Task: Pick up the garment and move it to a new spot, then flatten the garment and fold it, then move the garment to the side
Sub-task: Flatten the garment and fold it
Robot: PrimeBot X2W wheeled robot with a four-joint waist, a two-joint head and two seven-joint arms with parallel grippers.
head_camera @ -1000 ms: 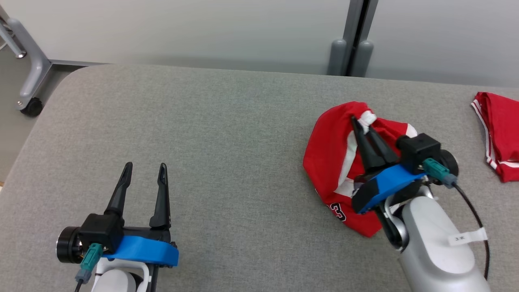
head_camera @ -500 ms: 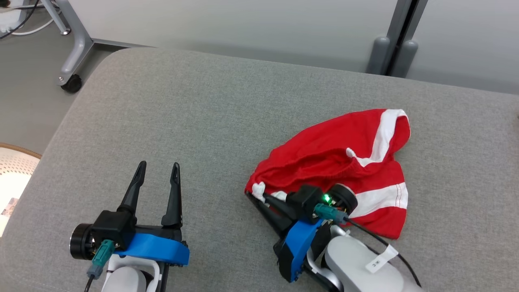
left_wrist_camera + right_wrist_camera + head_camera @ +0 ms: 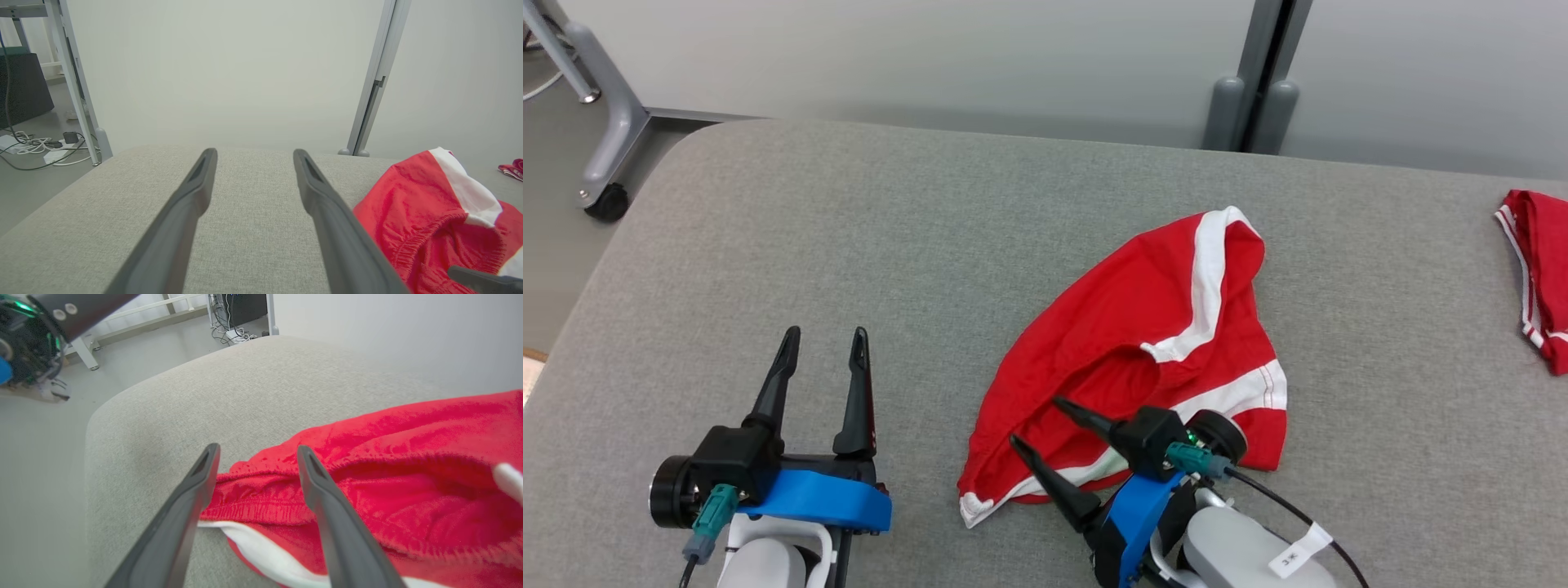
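The right hand [image 3: 1036,421] has let go, fingers spread and empty; the red shorts [image 3: 1168,294] lie crumpled at lower centre, so flattening looks next.

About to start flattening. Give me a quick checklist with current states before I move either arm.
1. Right gripper open, holding nothing: ok.
2. Left gripper open over bare table, apart from the red shorts: ok.
3. Shorts lying wholly on the table: ok.
4. Shorts flat: not ok, bunched, with the waistband gaping.
5. Second red garment at the table's right edge, apart from the shorts: ok.
6. Contact between the right gripper and the cloth: cannot tell.
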